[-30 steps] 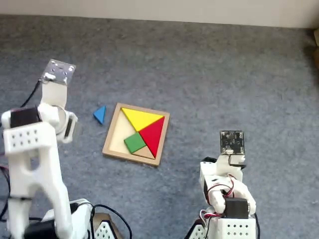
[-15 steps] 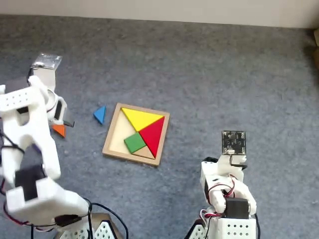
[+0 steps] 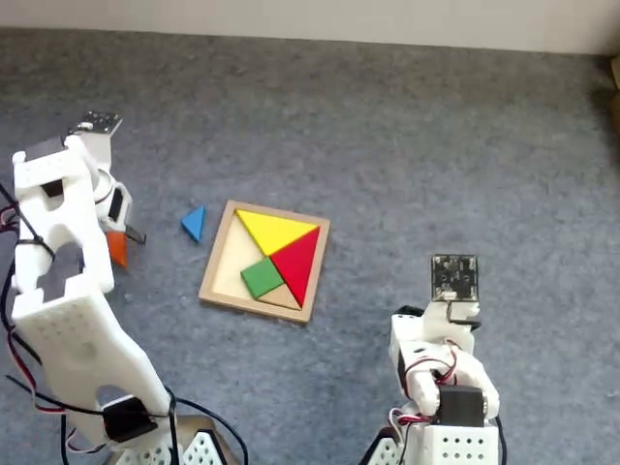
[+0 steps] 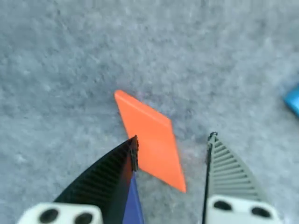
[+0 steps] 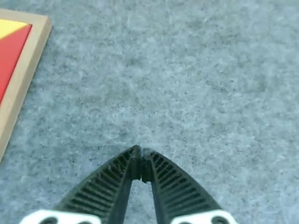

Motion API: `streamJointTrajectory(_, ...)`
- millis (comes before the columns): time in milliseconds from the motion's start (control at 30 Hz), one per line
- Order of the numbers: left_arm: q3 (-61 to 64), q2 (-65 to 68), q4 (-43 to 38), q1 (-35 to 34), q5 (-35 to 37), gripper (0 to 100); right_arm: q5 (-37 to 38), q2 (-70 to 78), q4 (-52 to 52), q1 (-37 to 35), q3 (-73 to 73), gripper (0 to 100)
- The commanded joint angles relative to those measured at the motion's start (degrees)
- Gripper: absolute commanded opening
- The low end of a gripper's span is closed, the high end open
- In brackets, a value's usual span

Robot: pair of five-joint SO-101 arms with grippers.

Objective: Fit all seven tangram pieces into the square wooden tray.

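Note:
The square wooden tray (image 3: 217, 281) lies mid-table holding a yellow triangle (image 3: 271, 231), a red triangle (image 3: 301, 260), a green square (image 3: 261, 277) and a small wood-coloured piece (image 3: 284, 294). A blue triangle (image 3: 195, 223) lies on the carpet just left of the tray. Farther left lies an orange parallelogram (image 4: 150, 139), also orange in the high view (image 3: 117, 249). My left gripper (image 4: 172, 142) hangs open right over it, one finger on each side. My right gripper (image 5: 141, 161) is shut on nothing, low over bare carpet to the right of the tray's edge (image 5: 22, 79).
Grey carpet covers the whole table. The left arm's white body (image 3: 68, 300) stands tall along the left side. The right arm (image 3: 444, 378) sits folded at the front right. A pale wall edge runs along the back.
The left arm has swung left and down, away from the blue triangle, until its open fingers straddle the orange parallelogram. The right arm has kept still.

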Motion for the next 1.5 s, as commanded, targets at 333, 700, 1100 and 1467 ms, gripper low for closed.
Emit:
streamJointTrajectory(333,-12.4,6.5,6.6,-2.3,-0.5,21,0.2,0.0,-0.5,0.6,5.8,1.9)
streamJointTrajectory(700,-13.4,9.2,7.8,-2.2,-0.5,8,0.2,0.0,-0.5,0.6,5.8,1.9)
streamJointTrajectory(1100,-18.9,-2.6,23.5,9.5,-0.2,0,0.2,0.0,-0.5,0.7,5.8,1.9)
streamJointTrajectory(1467,-5.7,-14.3,21.1,29.4,10.4,0,0.2,0.0,-0.5,0.7,5.8,1.9)
